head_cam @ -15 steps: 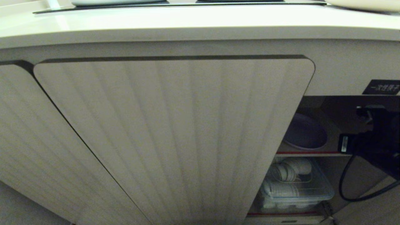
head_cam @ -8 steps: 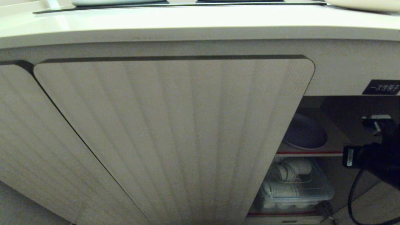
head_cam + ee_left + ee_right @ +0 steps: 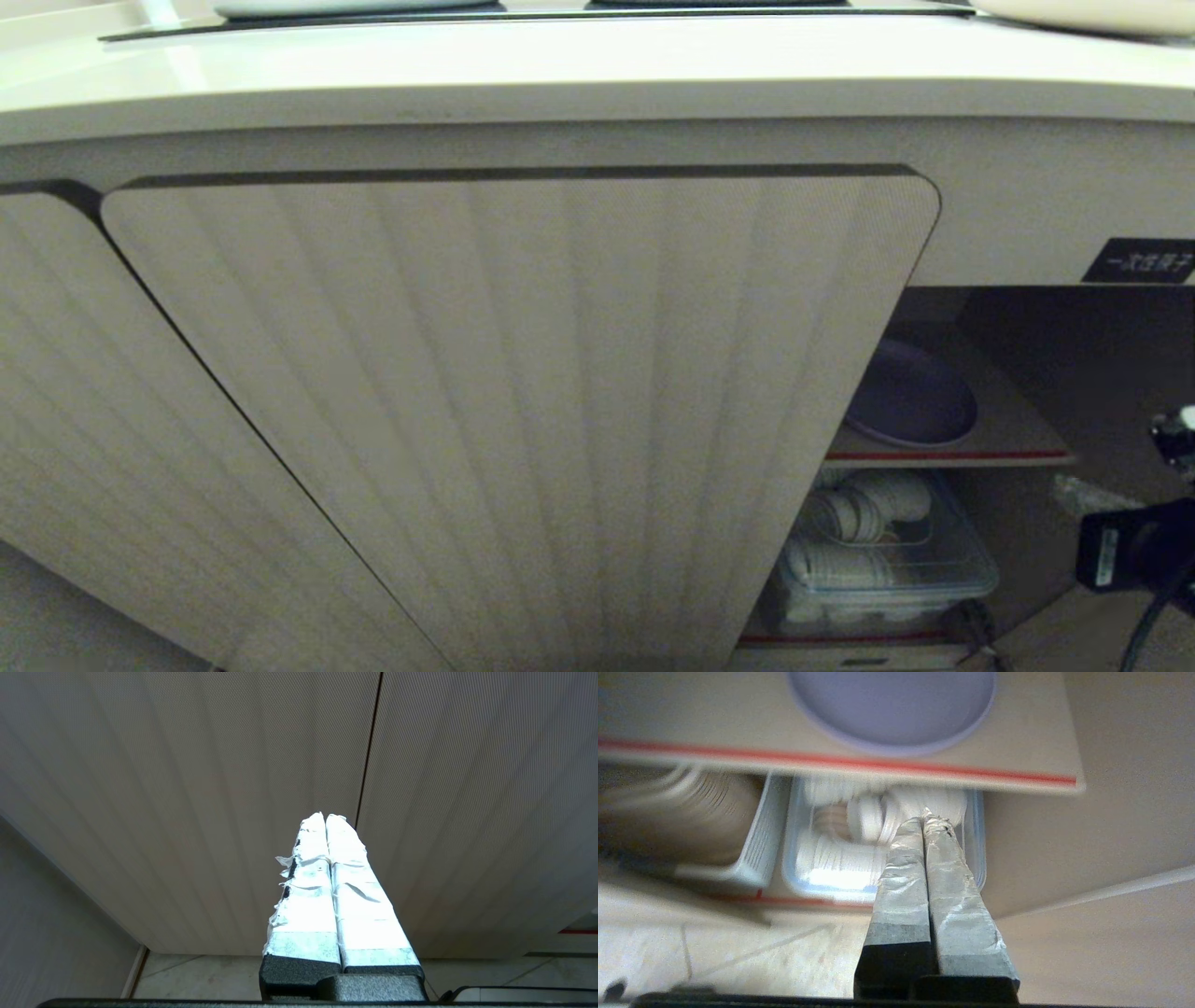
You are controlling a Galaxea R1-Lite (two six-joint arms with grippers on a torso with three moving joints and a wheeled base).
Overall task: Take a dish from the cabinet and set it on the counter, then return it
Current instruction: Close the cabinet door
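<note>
The cabinet [image 3: 523, 401] fills most of the head view, its ribbed door shut on the left and the bay on the right standing open. Above it runs the tabletop [image 3: 579, 65], cream with a rounded front edge and a black glass cooktop panel [image 3: 523, 13] set into it; no lavender plate shows on it.

Judging from that, the step in hand is either the first reach for the dish or the moment just after it went back on the shelf; these views alone do not settle which. If it is the first reach, the next move calls for the right gripper [image 3: 924, 817] to open its jaws, rise to shelf level and go in over the red edge to pinch the near rim of the plate.

Inside the bay, the shelf [image 3: 1018, 439] with the red edge carries the dish [image 3: 910, 401], lying flat near the front. Below it sits a clear bin [image 3: 882, 574] of white cups.

The dish [image 3: 892, 707] is round, shallow, pale lavender, with a low raised rim that gives little to grip.

The right gripper hangs in front of the bay below shelf level, jaws pressed together and empty. The left gripper [image 3: 325, 819] is parked facing the shut doors, jaws closed on nothing
</note>
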